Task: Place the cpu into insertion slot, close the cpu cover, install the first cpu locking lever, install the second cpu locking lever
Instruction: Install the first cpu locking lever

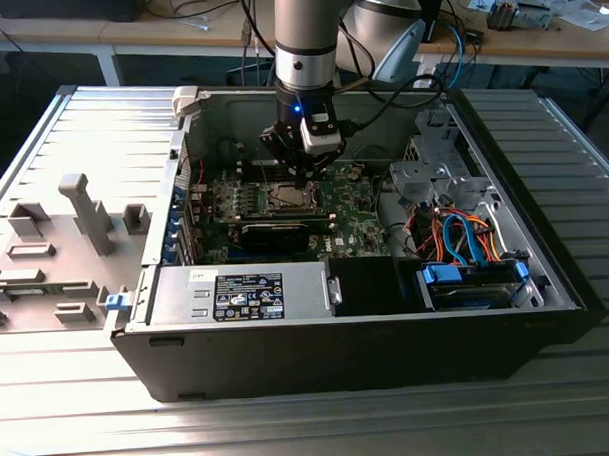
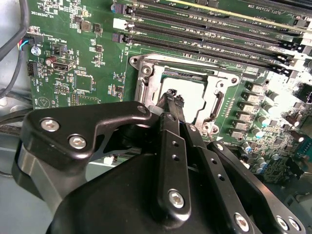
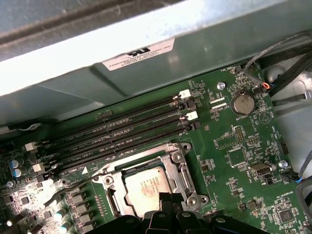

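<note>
Motherboard [image 3: 234,146] below, hovering with the claw [image 2: 173,97] pinched shut just over the cpu [image 3: 146,187] seated in the insertion slot [image 3: 191,199] beneath the lowered cpu cover [image 3: 146,168].

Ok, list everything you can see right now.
computer case: one, black, open, on the metal table
circuit board: one, green, inside the case
chip: one, silver, in its socket
cover: one, silver, down over the chip
memory slots: eight, black, beside the socket
power supply: one, grey, against a case wall
grey blocks: several, table at the exterior view's left
arm: one, above the board
gripper: one, black, shut, at the socket
</note>
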